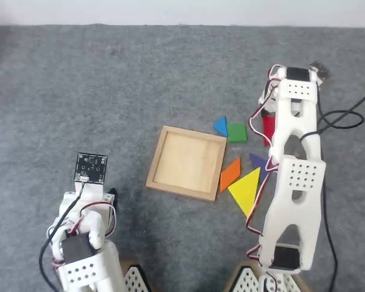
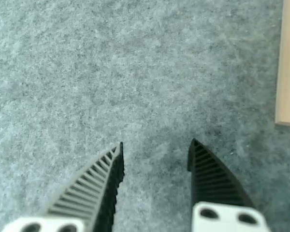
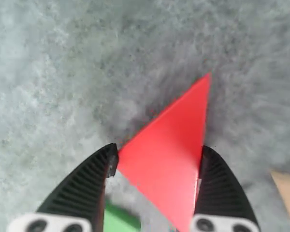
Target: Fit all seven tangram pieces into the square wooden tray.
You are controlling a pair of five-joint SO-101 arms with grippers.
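The square wooden tray (image 1: 155, 161) lies empty at the table's middle. Right of it lie a blue triangle (image 1: 221, 126), a green square (image 1: 236, 132), an orange parallelogram (image 1: 230, 173), a yellow triangle (image 1: 246, 190) and a purple triangle (image 1: 260, 163). A red triangle (image 3: 176, 125) sits between the fingers of my right gripper (image 3: 158, 149), which is shut on it; in the high view the red piece (image 1: 267, 129) shows beside the green square, partly under the arm. My left gripper (image 2: 157, 143) stands open over bare carpet, left of the tray edge (image 2: 287, 63).
Grey carpet covers the whole table. The right arm (image 1: 295, 176) stretches over the pieces on the right and hides part of the purple triangle. The left arm (image 1: 85, 243) stays folded near the front left corner. Wide carpet lies behind and left of the tray.
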